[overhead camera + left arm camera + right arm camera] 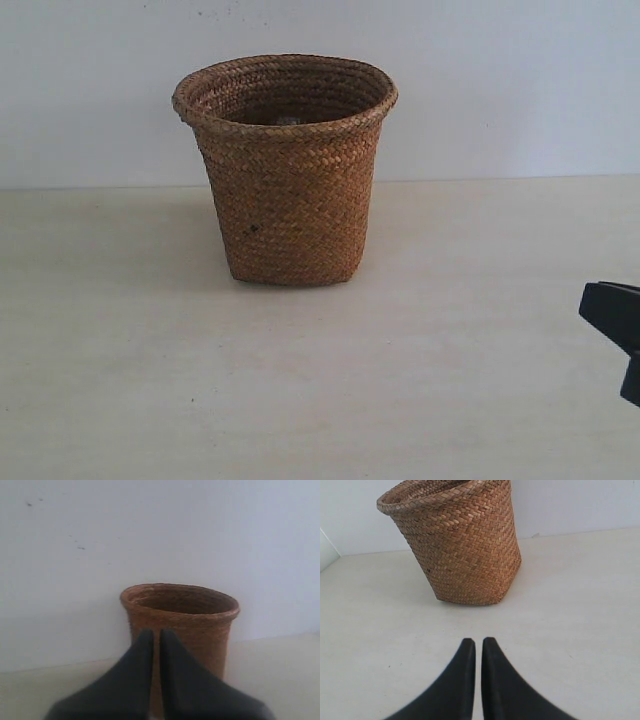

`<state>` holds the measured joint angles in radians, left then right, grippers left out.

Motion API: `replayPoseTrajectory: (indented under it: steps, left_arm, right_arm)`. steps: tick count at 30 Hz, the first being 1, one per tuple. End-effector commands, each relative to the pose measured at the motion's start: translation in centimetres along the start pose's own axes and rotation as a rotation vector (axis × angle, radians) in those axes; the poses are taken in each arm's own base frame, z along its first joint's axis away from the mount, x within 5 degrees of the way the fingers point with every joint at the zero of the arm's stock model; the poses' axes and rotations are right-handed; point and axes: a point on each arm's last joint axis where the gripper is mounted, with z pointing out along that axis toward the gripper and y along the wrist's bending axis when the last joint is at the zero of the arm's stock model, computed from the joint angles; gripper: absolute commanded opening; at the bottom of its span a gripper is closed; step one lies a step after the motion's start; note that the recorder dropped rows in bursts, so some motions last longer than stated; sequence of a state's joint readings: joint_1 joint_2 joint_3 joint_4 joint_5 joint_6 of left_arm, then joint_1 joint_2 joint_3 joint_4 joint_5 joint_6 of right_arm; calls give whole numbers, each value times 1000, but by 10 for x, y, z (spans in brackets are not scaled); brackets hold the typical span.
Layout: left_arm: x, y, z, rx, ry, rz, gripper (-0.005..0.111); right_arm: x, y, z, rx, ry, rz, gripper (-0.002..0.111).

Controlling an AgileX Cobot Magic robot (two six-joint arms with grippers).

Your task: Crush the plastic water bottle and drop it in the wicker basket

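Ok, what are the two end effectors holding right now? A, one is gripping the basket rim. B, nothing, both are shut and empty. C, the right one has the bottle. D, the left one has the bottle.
B: the left end effector and the right end effector each show fingers pressed together with nothing between them, and the wicker basket stands apart from them, upright.

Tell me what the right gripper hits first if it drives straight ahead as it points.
Most likely the wicker basket, low on its woven wall. The right gripper has the basket before it; the distance is unclear.
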<state>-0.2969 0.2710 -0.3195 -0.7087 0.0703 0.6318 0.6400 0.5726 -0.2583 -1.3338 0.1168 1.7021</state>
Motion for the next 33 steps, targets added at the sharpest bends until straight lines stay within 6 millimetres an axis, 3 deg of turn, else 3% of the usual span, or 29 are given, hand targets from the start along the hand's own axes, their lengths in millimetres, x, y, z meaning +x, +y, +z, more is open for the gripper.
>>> replayPoseTrajectory:
  steps: [1,6,15,20,22,29,33]
  left_arm:
    - [18,9,-22,-138,-91,14,4]
    - [35,14,-33,-246,-151,37,4]
    - [59,21,-30,-314,-73,189,4]
    - [82,24,-28,-314,-15,108,4]
    - [83,24,-28,-309,-10,79,4]
    - [111,22,-31,-305,284,-73,4]
    - [112,22,-32,-306,296,-82,4]
  right_arm:
    - [0,-1,-1,5,-4,-21,1]
    - [0,-1,-1,5,-4,-21,1]
    - [0,-1,-1,5,-4,-21,1]
    - [0,-1,-1,3,-4,-21,1]
    - [0,-1,-1,3,-4,-21,1]
    - [0,-1,-1,5,-4,-21,1]
    - [0,-1,-1,5,-4,-19,1]
